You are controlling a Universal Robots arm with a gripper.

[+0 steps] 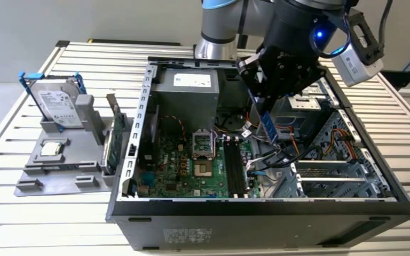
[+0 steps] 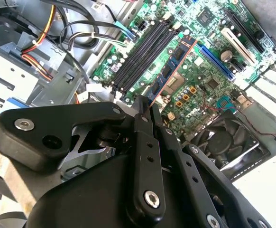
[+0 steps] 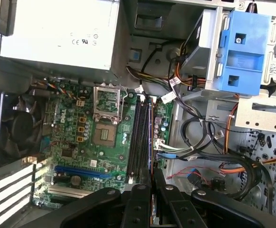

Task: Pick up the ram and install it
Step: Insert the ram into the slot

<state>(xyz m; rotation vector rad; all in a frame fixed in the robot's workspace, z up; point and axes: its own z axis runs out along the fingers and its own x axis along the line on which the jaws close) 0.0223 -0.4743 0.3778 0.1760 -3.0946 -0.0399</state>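
Pinching the ram by its upper end, the gripper hangs over the open computer case, so the pick-up looks done while installing is not: it hangs clear above the black memory slots on the motherboard, not yet seated.

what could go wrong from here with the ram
The hand grips the ram only at its top end, so it could pivot in the grip and meet the slots askew. Loose cables lie right beside the slots and may snag the ram's lower end as it comes down.
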